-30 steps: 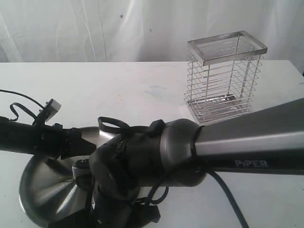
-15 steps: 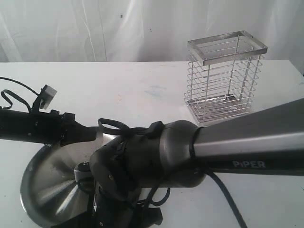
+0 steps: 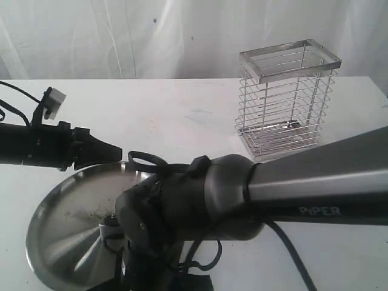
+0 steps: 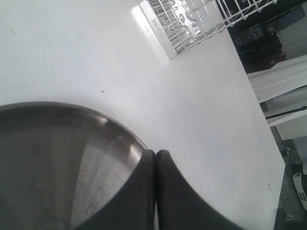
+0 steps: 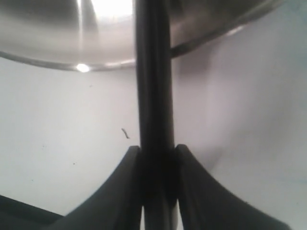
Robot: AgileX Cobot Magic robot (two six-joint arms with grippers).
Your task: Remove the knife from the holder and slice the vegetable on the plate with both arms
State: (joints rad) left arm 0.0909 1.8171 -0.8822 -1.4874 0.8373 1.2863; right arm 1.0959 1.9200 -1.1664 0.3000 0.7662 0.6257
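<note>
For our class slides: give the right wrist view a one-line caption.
Right claw clamps the black knife, which reaches over the steel plate.

In the right wrist view the knife (image 5: 153,96) clamped in the right tool (image 5: 154,152) is blurred and cut off by the picture's edges, so the dark bar seen is perhaps its handle. In the exterior view that tool and the right side of the plate (image 3: 60,206) are hidden by the right arm (image 3: 242,194). Only a corner of the holder (image 4: 192,19) is caught in the left wrist view.
</note>
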